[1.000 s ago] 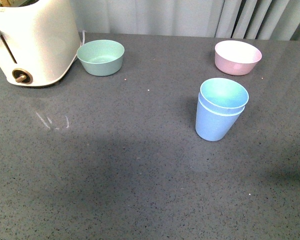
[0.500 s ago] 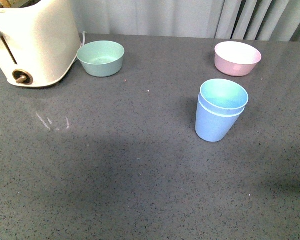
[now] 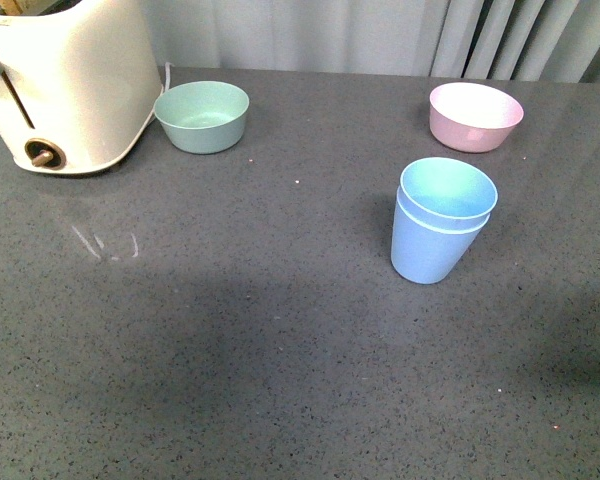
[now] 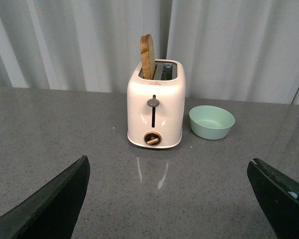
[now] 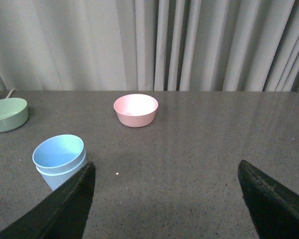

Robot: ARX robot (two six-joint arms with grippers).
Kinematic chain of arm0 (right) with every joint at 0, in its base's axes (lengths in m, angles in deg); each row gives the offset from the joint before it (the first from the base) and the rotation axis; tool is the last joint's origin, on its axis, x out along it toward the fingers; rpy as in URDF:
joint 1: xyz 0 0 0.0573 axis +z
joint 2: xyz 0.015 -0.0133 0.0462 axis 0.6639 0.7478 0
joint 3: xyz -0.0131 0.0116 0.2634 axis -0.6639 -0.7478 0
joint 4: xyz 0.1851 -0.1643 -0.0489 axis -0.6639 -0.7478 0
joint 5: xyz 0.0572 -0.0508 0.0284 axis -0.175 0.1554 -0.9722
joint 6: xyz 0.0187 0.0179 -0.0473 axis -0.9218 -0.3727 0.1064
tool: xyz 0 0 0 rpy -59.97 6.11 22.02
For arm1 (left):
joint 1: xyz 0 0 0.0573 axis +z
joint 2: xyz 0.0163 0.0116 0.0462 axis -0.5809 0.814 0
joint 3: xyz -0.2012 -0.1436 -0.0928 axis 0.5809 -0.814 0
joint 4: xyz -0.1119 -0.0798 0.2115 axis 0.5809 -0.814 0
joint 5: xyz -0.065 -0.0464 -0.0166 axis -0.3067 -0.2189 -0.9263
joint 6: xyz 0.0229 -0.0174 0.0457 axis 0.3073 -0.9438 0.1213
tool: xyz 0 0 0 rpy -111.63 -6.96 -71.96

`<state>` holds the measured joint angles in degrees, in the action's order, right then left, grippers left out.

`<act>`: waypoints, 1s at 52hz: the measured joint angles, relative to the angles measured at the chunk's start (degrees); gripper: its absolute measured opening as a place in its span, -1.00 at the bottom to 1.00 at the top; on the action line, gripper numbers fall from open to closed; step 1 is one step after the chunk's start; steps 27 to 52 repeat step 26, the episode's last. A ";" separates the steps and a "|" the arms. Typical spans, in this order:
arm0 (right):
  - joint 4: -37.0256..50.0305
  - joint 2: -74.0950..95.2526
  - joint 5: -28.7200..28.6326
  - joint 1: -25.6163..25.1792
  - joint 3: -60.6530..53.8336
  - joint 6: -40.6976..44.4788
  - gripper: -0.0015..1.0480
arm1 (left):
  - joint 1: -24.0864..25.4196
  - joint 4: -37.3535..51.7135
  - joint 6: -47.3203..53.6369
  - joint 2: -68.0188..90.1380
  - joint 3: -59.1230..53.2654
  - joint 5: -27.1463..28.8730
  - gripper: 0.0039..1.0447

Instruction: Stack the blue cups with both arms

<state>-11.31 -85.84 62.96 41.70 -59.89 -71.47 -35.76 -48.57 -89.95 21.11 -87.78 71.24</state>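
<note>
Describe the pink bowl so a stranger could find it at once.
Start at the white toaster at the far left of the grey table and look along the back edge, past the green bowl, toward the right. The pink bowl sits there, just behind the stacked blue cups. It is the only pink thing, low and wide.

Blue cups (image 5: 59,158) nested; end effector (image 5: 167,206) spread wide.

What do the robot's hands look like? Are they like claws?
Only the fingertips show. The left gripper has two dark, nearly black fingers, flat and wedge-shaped. The right gripper has the same two dark wedge-shaped fingers. No cables are visible, only a small light-blue mark on one left finger.
</note>
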 joint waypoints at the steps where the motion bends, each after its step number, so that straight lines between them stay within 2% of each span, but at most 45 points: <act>1: 0.00 0.00 0.00 0.00 0.00 -0.02 0.68 | 0.00 0.00 0.02 0.00 0.00 0.00 0.84; 2: 0.00 0.00 0.00 0.00 0.00 -0.02 0.78 | 0.00 0.00 0.00 0.00 0.00 0.00 0.84; 4: 0.00 0.00 0.00 0.00 0.00 -0.09 0.85 | 0.00 0.00 0.02 0.00 0.00 0.00 0.84; 52: 0.00 0.00 0.00 0.00 0.00 -0.07 0.83 | 0.00 0.00 0.02 0.00 0.00 0.00 0.84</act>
